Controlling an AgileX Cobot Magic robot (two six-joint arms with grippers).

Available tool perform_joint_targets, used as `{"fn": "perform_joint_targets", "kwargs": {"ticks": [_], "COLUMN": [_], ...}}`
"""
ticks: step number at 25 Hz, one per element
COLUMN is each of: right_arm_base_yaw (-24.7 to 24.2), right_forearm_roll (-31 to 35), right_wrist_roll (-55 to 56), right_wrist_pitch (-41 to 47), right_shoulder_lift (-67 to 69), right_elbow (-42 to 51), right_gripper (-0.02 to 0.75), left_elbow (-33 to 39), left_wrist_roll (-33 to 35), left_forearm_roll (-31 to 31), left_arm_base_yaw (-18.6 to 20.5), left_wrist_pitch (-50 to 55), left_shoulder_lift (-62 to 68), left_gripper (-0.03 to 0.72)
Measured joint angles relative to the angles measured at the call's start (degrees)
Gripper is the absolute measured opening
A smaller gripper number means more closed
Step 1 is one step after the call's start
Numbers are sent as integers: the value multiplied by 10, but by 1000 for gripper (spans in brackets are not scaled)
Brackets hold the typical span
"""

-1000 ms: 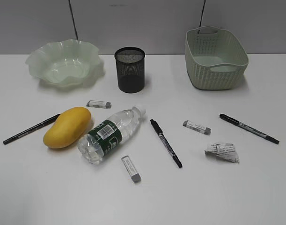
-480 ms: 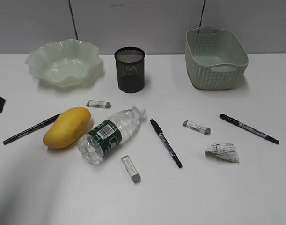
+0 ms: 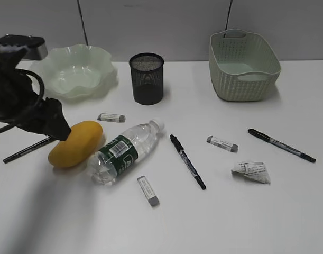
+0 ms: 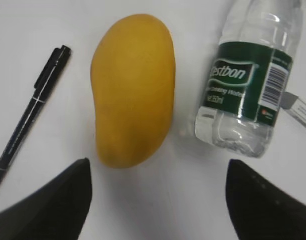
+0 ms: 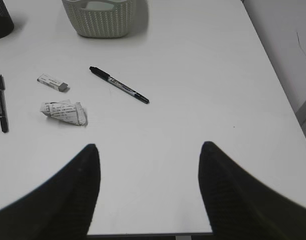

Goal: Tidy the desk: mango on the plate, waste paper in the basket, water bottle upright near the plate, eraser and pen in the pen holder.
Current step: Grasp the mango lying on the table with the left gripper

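The yellow mango [image 3: 75, 144] lies on the desk [image 3: 246, 222] beside the water bottle [image 3: 124, 151], which lies on its side. My left gripper [image 3: 56, 126] is open just left of the mango; in the left wrist view [image 4: 158, 200] its jaws stand wide apart, short of the mango [image 4: 133, 87] and the bottle [image 4: 248, 85]. The plate [image 3: 71, 74], pen holder [image 3: 147, 78] and basket [image 3: 244, 66] stand along the back. The waste paper [image 3: 251, 172] lies at the right. My right gripper [image 5: 150, 185] is open and empty over the desk's near right edge.
Three erasers [image 3: 111, 117] [image 3: 222, 143] [image 3: 148, 190] and three pens [image 3: 29, 146] [image 3: 187, 161] [image 3: 280, 144] lie loose on the desk. The right wrist view shows the paper [image 5: 64, 112], a pen [image 5: 118, 85], an eraser [image 5: 52, 82] and the basket [image 5: 100, 17].
My left arm has come into the exterior view from the left edge and its gripper now stands at the mango's left end. No object has moved.
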Motion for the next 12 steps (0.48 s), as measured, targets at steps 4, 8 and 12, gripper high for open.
{"fn": "perform_joint_targets", "kwargs": {"ticks": [4,8,12], "right_arm_base_yaw": [0,0,0], "right_forearm_roll": [0,0,0], "right_wrist_roll": [0,0,0], "right_wrist_pitch": [0,0,0], "right_shoulder_lift": [0,0,0], "right_elbow": [0,0,0], "right_gripper": [494,494,494], "left_elbow": [-35,-64,-74], "left_wrist_roll": [0,0,0], "left_forearm_roll": [13,31,33], "left_arm_base_yaw": [0,0,0], "left_wrist_pitch": [-5,-9,-13], "left_shoulder_lift": [69,124,161], "left_gripper": [635,636,644]}}
